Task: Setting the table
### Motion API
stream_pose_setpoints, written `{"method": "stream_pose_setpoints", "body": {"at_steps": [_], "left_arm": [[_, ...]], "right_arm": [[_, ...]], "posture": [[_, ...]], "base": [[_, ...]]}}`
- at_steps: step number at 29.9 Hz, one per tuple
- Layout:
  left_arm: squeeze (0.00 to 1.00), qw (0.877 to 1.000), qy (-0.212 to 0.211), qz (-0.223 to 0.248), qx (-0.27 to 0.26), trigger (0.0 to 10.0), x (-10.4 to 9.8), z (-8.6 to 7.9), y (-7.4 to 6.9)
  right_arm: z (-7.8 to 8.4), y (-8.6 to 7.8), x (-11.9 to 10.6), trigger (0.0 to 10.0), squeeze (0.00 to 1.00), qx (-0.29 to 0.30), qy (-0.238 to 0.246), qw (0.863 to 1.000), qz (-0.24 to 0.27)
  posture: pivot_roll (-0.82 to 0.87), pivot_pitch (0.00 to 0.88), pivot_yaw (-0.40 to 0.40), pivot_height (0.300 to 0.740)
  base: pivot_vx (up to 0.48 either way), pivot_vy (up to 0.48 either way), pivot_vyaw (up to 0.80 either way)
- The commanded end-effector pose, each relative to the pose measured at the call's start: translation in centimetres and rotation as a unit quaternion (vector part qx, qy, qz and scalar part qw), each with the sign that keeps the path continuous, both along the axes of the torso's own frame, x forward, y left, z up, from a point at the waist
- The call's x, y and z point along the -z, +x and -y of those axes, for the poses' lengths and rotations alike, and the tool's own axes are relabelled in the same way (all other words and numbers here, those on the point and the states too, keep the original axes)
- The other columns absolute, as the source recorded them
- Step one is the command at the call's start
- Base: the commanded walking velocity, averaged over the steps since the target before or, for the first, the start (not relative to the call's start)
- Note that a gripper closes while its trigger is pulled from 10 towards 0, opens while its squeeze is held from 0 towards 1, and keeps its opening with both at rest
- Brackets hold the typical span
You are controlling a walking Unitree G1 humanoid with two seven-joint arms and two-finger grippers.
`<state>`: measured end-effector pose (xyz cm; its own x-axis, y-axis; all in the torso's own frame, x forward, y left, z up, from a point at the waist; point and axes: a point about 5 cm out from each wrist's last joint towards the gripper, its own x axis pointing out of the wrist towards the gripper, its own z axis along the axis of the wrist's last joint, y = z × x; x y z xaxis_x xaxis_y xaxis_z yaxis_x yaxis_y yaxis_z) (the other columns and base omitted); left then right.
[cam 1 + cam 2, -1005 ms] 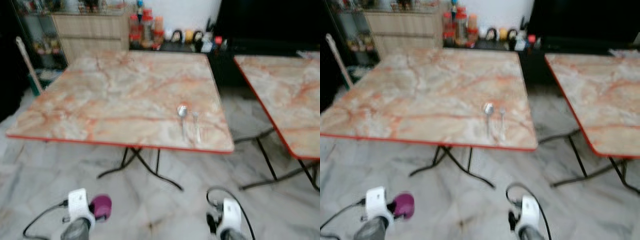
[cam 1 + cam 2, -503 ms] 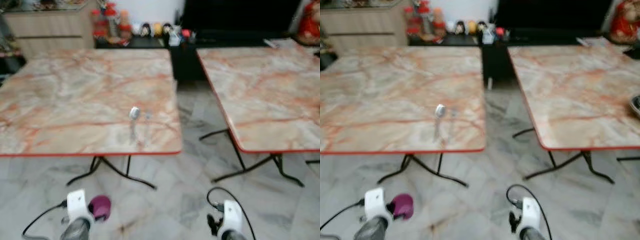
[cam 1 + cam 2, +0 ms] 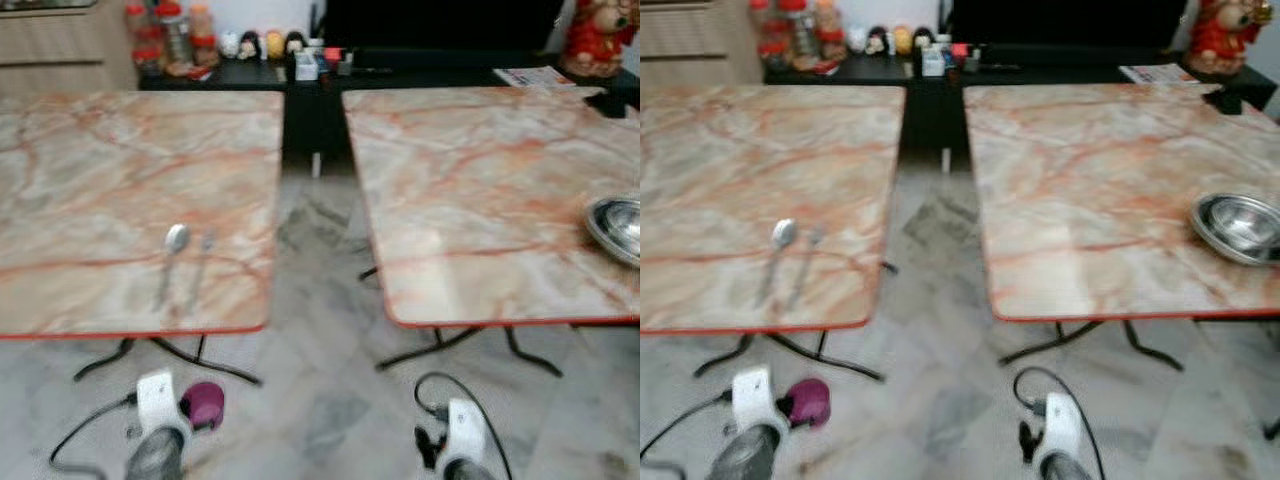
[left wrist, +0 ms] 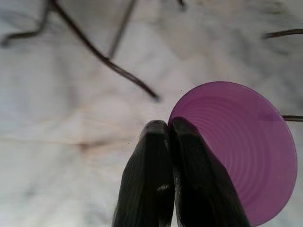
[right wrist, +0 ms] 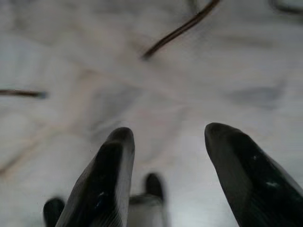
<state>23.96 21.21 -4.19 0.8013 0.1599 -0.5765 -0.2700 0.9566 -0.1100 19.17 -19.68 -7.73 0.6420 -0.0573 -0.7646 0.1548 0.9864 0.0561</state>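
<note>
A pale marble-patterned floor (image 3: 320,400) is seen beneath two marble-topped desks with red edging, with a dark cabinet (image 3: 420,40) of bottles and figurines along the far wall. A purple cup (image 4: 241,151) is held low over the floor at the near left, its rim clamped between the closed fingers of the left tool (image 4: 169,128); the right tool (image 5: 165,137) hangs idle at the near right with its fingers apart and nothing between them. A spoon (image 3: 172,250) and fork (image 3: 200,262) are laid side by side near the near right corner of the left desk (image 3: 100,180), and a steel bowl (image 3: 615,225) rests well in from the right edge of the right desk (image 3: 470,190). The thin rim grip is judged the main risk: the cup could be tilted or slipped loose if it were knocked against a desk edge while being raised. The cutlery, lying close to the near edge, could be pushed off by a careless placement. A floor gap between the desks is left open for approach, though splayed black desk legs (image 3: 170,350) could be caught there. Ample bare desk surface is left beside the cutlery.
</note>
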Motion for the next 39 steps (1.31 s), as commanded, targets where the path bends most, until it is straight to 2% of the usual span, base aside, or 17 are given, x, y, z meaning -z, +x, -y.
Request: {"method": "stream_pose_setpoints", "body": {"at_steps": [1, 11, 39], "left_arm": [[0.00, 1.000, 0.008, -0.007, -0.019, 10.0, 0.15, -1.40, -0.68], [0.00, 1.000, 0.010, -0.005, -0.028, 10.0, 0.10, -1.92, -0.84], [0.00, 1.000, 0.007, 0.000, -0.022, 10.0, 0.08, -1.48, -0.70]], "right_arm": [[-0.74, 0.45, -0.12, 10.0, 0.00, -0.002, 0.008, 1.000, 0.004], [-1.01, 0.40, -0.03, 10.0, 0.00, 0.002, 0.012, 1.000, -0.001], [-0.91, 0.31, -0.02, 10.0, 0.00, -0.001, 0.010, 1.000, 0.002]], "posture": [[0.03, 0.094, -0.030, 0.740], [0.03, 0.104, -0.028, 0.740], [0.03, 0.112, -0.035, 0.740]], "base": [[0.000, -0.472, 0.00], [0.000, -0.480, 0.00], [0.000, -0.459, 0.00]]}}
